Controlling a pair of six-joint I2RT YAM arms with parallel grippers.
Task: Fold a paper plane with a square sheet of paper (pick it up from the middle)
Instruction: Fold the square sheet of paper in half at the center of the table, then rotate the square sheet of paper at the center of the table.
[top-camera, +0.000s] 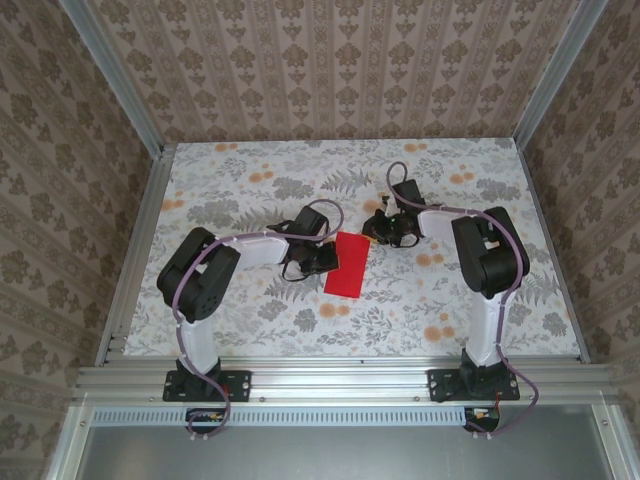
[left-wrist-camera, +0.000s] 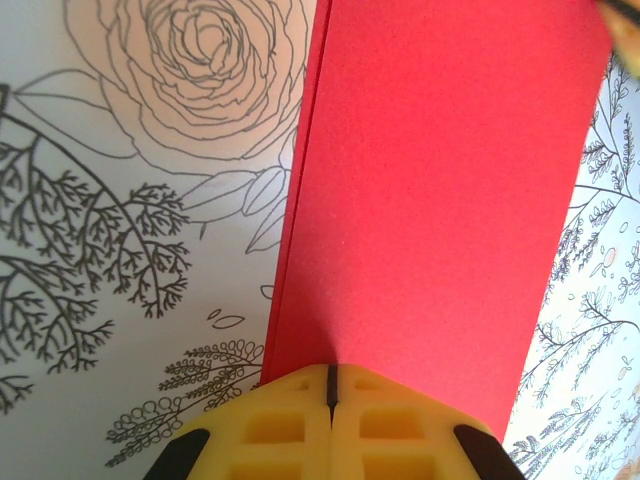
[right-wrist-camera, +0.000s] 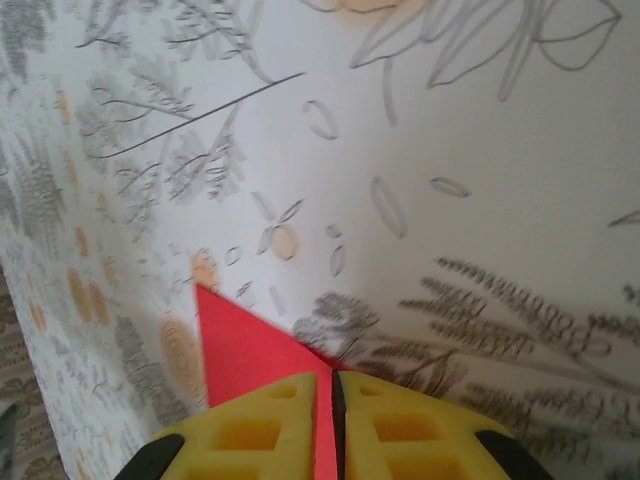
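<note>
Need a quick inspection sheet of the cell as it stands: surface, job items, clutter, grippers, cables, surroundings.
Surface: floral-print table, flat, no spills seen.
Job's things: red paper near the middle, folded into a narrow rectangle with a doubled edge; no plane shape yet.
Clutter: nothing seen.
Grippers: left gripper shut at the paper's edge, whether it pinches the paper cannot be told; right gripper partly open over a corner of the paper, red showing between its fingers.
Cables: purple cables run along both arms and loop near the wrists.
Surroundings: patterned wall panels on three sides; aluminium frame rails at the near edge.
</note>
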